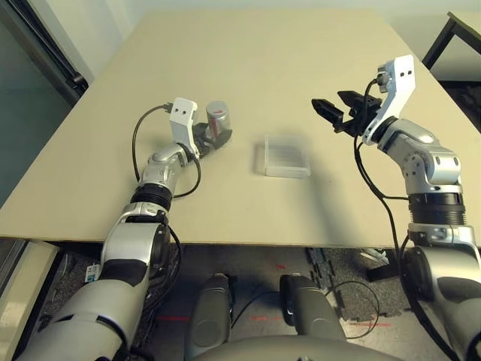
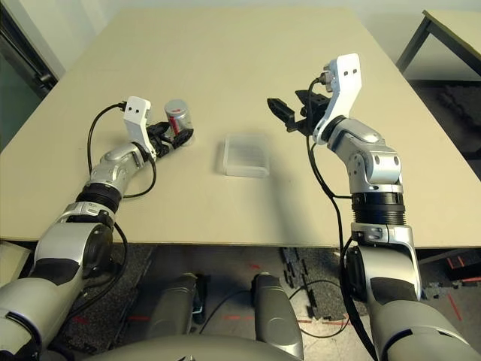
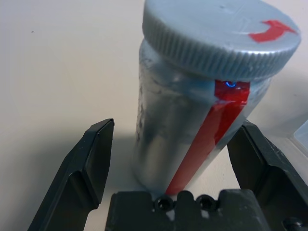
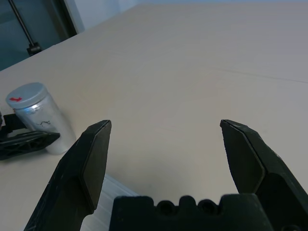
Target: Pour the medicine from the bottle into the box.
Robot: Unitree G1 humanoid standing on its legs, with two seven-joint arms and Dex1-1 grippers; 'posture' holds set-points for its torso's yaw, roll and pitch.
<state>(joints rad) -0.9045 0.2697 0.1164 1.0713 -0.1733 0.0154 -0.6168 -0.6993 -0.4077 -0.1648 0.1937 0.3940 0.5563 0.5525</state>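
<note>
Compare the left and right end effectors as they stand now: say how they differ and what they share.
The left end effector is low at the table with the bottle standing between its fingers; the right end effector has nothing between its fingers. The left one sits on the box's left side, the right one raised on its right. Both are black, two-fingered and open.

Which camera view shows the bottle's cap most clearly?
The left wrist view: the cap is close, showing its ribbed edge and a red mark on top of the bottle. In the right wrist view the bottle is small and the cap grey with a red speck. The eye views show a small grey top.
</note>
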